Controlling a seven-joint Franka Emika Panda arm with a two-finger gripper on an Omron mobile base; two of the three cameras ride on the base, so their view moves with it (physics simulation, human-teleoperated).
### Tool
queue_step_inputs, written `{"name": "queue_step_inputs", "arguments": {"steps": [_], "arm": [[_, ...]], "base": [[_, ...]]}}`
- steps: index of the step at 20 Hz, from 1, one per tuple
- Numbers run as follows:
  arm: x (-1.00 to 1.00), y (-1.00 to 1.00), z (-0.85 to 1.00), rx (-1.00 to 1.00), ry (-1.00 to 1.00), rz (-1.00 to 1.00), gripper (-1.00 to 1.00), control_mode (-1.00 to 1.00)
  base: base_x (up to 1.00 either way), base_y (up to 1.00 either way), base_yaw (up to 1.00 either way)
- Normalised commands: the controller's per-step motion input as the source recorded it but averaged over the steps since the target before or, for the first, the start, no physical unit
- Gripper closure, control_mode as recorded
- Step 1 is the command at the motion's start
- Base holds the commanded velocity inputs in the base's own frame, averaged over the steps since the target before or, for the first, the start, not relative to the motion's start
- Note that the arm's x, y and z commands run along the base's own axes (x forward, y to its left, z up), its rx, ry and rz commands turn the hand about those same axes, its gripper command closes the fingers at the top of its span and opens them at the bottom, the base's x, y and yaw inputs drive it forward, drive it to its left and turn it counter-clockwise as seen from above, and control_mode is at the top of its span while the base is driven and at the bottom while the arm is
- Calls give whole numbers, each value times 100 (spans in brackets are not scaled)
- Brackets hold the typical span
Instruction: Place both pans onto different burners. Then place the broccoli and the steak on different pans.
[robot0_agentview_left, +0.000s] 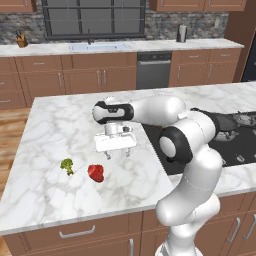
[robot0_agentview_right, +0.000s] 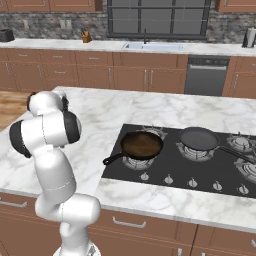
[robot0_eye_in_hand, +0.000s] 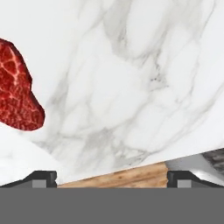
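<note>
Red steak (robot0_agentview_left: 96, 173) is lying on the marble surface (robot0_agentview_left: 50, 130) near its front edge, with the broccoli (robot0_agentview_left: 67, 165) just beside it on the left, stem pointing down-right. Both pans, rust-brown (robot0_agentview_right: 142, 145) and near-black (robot0_agentview_right: 199, 138), are sitting on separate burners. Hanging above the bare counter to the right of the steak, the end effector (robot0_agentview_left: 116, 153) is spread, pinching nothing.

Steak (robot0_eye_in_hand: 17, 87): cut off by the hand view's left edge, beside the hand. Near-black pan (robot0_agentview_right: 199, 138): handle tip cut off by the right base view's right edge. Cooktop (robot0_agentview_left: 235, 145): largely in plain view to the right of the arm, well beyond the hand (robot0_agentview_left: 117, 152).
</note>
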Motion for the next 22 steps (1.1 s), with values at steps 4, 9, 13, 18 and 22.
{"name": "queue_step_inputs", "arguments": {"steps": [4,9,13,18,22], "arm": [[-5,43,-18,0,0,0,-100,-100],[0,31,-24,0,-9,0,-100,-100],[0,11,-25,3,-19,4,-100,-100],[-8,1,-10,3,-17,7,-100,-100],[-3,10,-13,4,-16,8,-100,-100]], "base": [[0,0,0],[0,0,0],[0,0,0],[0,0,0],[0,0,0]]}}
